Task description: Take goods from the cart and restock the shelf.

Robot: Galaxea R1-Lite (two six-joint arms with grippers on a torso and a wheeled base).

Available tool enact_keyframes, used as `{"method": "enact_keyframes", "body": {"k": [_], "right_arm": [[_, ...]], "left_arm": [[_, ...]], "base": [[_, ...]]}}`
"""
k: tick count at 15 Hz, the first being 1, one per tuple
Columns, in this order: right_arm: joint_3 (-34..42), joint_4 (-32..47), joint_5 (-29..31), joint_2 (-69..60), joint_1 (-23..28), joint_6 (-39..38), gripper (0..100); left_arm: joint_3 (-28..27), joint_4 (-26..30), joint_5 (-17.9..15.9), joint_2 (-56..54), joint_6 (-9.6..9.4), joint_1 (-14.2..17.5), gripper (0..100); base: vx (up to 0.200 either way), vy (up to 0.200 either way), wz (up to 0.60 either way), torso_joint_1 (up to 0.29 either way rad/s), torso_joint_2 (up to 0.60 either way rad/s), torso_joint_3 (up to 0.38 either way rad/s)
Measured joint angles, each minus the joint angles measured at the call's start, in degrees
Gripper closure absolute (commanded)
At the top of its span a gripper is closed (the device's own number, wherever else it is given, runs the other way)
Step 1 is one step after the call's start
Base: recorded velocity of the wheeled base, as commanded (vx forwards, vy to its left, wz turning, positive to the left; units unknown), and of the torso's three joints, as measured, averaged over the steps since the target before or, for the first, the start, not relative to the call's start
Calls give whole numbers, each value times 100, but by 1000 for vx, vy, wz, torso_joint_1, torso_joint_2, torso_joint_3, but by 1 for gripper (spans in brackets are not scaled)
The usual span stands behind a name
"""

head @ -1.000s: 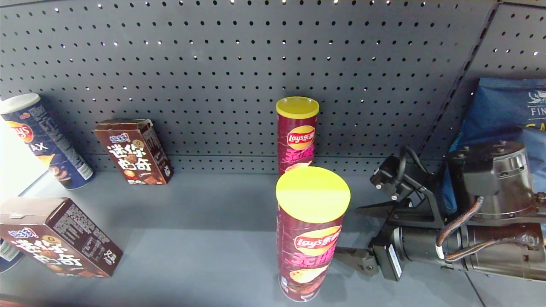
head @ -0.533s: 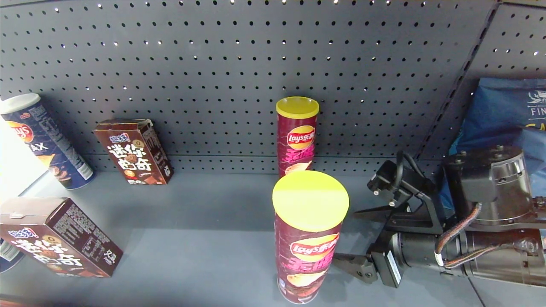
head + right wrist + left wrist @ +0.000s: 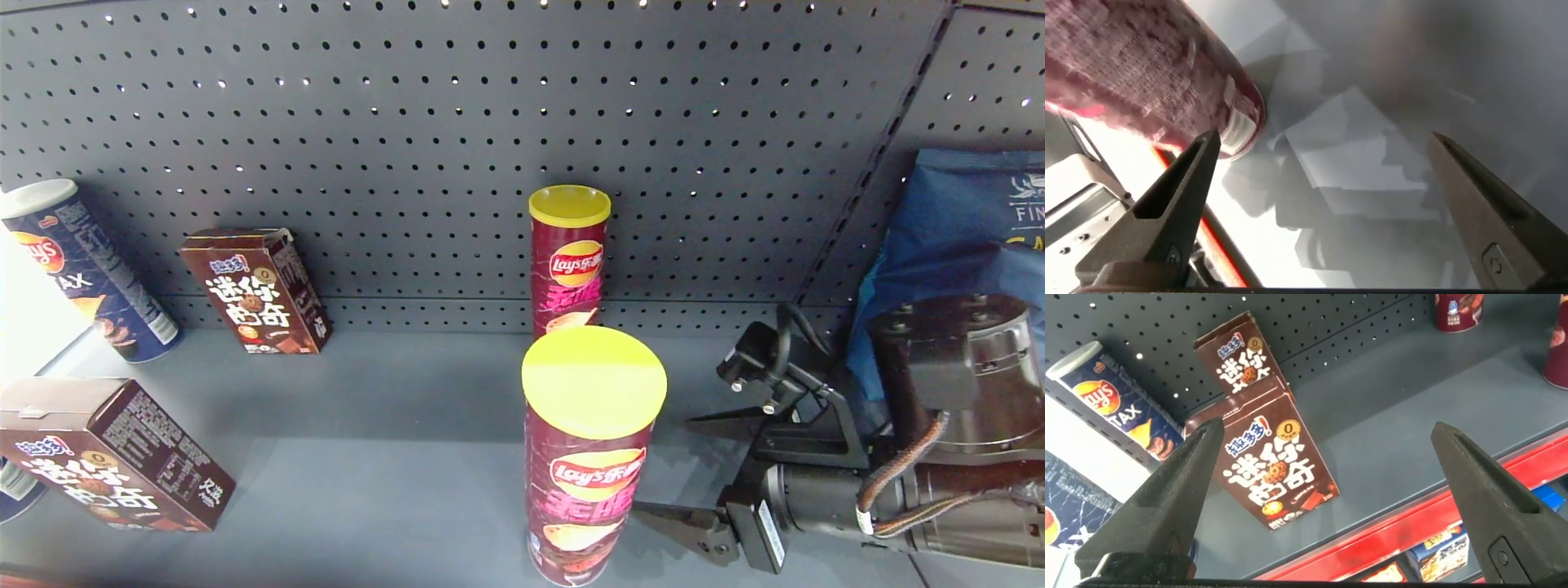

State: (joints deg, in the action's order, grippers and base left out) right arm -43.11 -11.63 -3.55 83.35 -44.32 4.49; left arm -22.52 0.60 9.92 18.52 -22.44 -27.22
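the front can [image 3: 589, 457] is seen upright on the shelf [image 3: 367, 425], close to its front edge and in line with the rear can [image 3: 569, 257], which is stood against the pegboard [image 3: 408, 122]; a gap is left between the two cans. the right gripper [image 3: 663, 467] is held just beside the front can on its right, with the jaws spread wide and nothing gripped between them. the nearer finger's tip is brought very close to the can's lower wall, and whether it is touched cannot be told.

the main risk is judged to be a knock. the can is tall and narrow, so it could be tipped by a light sideways brush from that finger if the arm is swung rather than drawn straight back. by a fall forward it would be carried off the shelf; by a fall backward it could be sent into the rear can. the placement itself is judged done, so nothing is to be gained by further contact.

the arm's bulk is also set close to the blue bag [image 3: 955, 220] at the right, which could be dragged along. the left gripper [image 3: 1327, 431] is held open and empty before the shelf's left end, facing a cookie box [image 3: 1278, 469], which could be bumped if the base is moved carelessly.
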Motion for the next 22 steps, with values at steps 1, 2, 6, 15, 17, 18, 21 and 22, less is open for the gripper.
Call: {"method": "enact_keyframes", "body": {"k": [1,2,6,15,17,18,21,22], "right_arm": [[63,0,29,-160,56,-68,0],[133,0,126,-391,157,-121,0],[521,-2,456,-1742,976,-215,0],[2900,283,2197,-5716,3457,-867,0],[3468,547,2015,-6698,4317,-749,0],[3740,591,1929,-7067,4573,-678,0],[4236,723,544,-7600,4931,-446,0],[4264,808,98,-7668,4975,-405,0]], "left_arm": [[26,0,-2,-20,15,7,0],[69,0,0,-44,20,5,0],[144,2,-2,-83,20,7,0],[144,2,26,-116,-2,16,0],[144,2,30,-135,-7,16,0],[140,2,33,-144,-7,38,0],[149,6,28,-210,-7,137,0],[174,6,28,-234,-7,145,0]], "base": [[0,0,0,0,0,0],[0,0,0,0,0,0],[0,0,0,0,0,0],[0,0,0,0,0,0],[0,0,0,0,0,0],[0,0,0,0,0,0],[0,0,0,0,0,0],[0,0,0,0,0,0]]}}
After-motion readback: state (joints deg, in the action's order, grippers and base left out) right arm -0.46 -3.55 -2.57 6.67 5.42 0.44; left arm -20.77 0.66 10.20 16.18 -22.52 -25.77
